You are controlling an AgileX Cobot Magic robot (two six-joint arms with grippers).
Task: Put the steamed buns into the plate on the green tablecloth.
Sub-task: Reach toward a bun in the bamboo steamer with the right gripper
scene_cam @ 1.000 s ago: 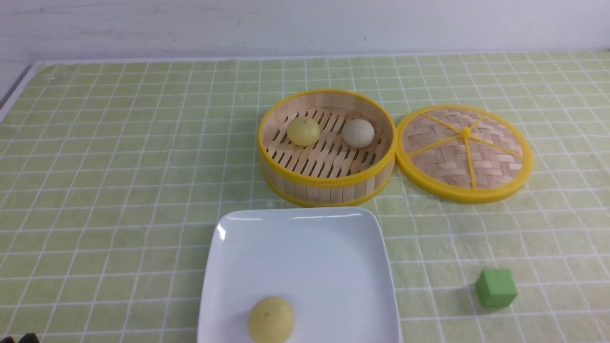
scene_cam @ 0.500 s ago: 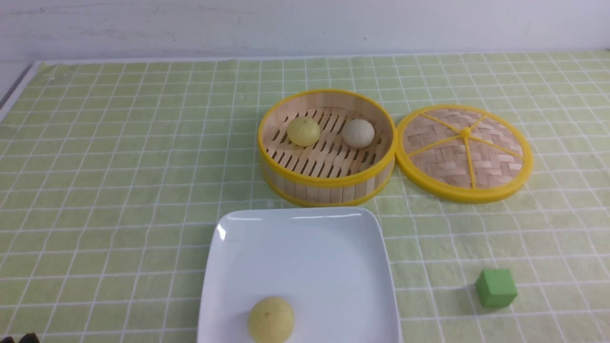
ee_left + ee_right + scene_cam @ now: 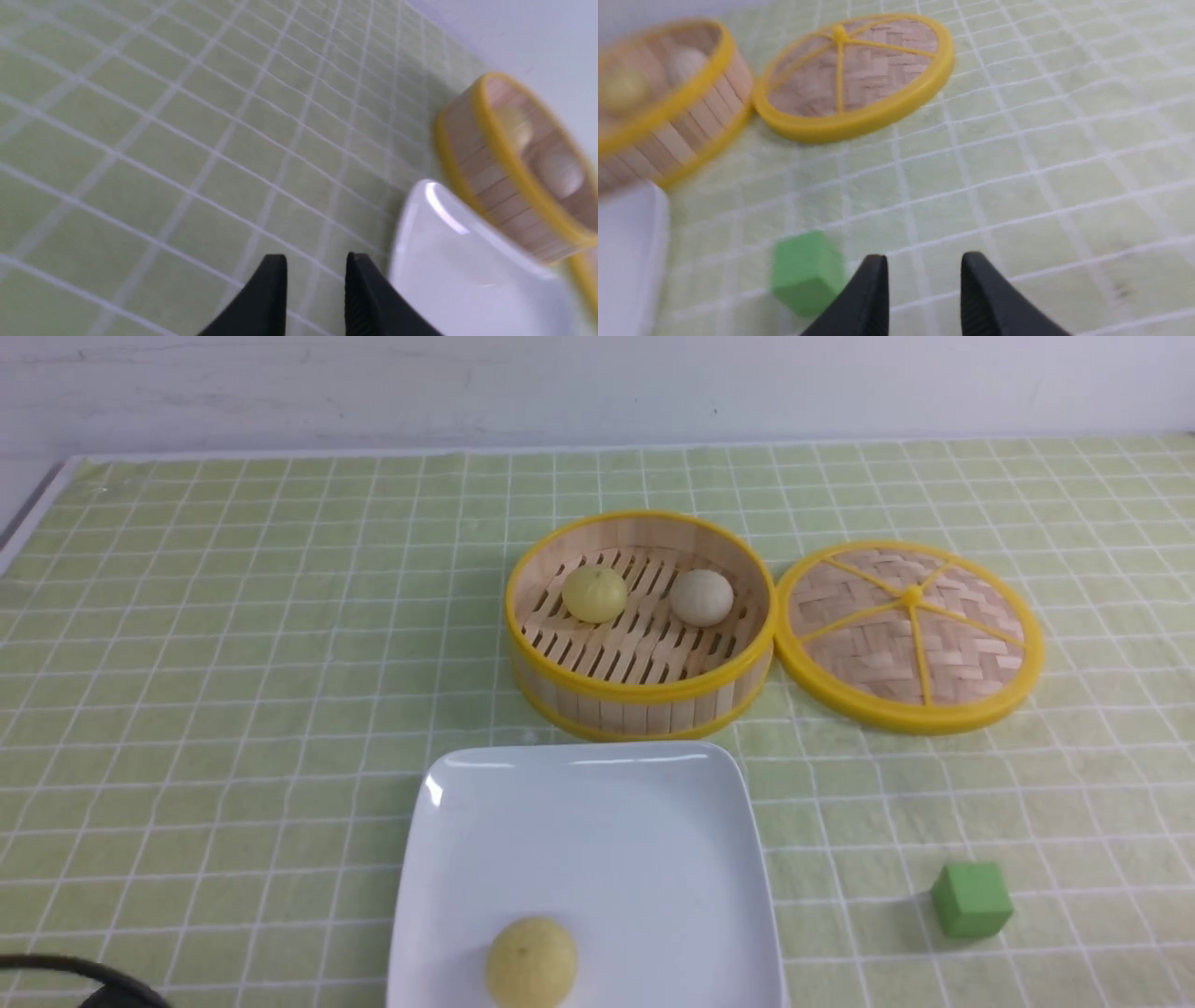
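A dark cable (image 3: 93, 973) has swung in left of the white plate (image 3: 597, 821): another fetch looks begun. One yellow bun (image 3: 530, 961) lies on the plate; the second yellow bun (image 3: 595, 594) and off-white bun (image 3: 702, 596) sit in the bamboo steamer (image 3: 644, 695) behind it. Left gripper (image 3: 314, 259) and right gripper (image 3: 924, 256) gape slightly, empty.

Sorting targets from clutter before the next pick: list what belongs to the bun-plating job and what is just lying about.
Belongs to the job: plated yellow bun; second yellow bun and off-white bun, both in the bamboo steamer basket; white square plate; green tablecloth.
Just lying about: woven lid, beside the basket; green cube, right of the plate.
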